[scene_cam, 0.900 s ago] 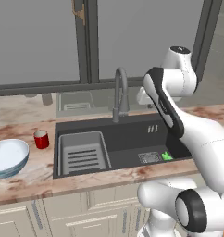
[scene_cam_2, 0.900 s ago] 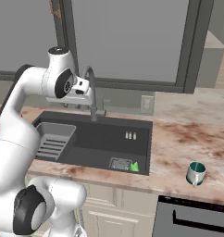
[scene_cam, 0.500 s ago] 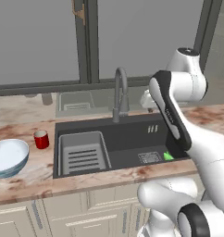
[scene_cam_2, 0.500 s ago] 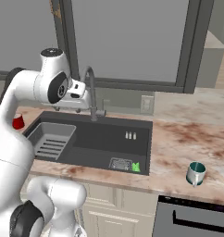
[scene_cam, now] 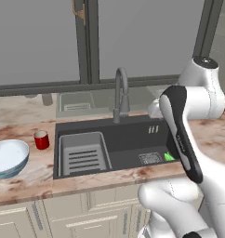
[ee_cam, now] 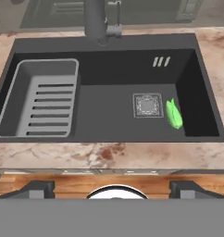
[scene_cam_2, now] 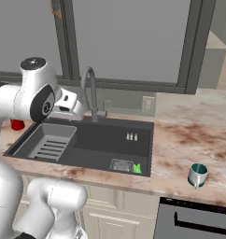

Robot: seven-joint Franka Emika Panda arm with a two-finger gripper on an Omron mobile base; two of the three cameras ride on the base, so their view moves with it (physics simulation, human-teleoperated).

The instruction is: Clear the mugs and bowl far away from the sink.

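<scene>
A marble counter [scene_cam: 26, 179] runs under a large window, with the dark sink [scene_cam: 128, 144] set into it. From the left camera, the bowl [scene_cam: 8, 158] sits on the counter left of the sink, and the red mug [scene_cam: 41, 140] stands between bowl and sink. From the right camera, the teal mug [scene_cam_2: 197, 174] stands well right of the sink. The hand camera looks down on the drainer [ee_cam: 40, 99], a drain and a small green object [ee_cam: 174, 114]. The gripper [ee_cam: 112, 190] has its fingertips [ee_cam: 37, 189] spread wide, holding nothing.
</scene>
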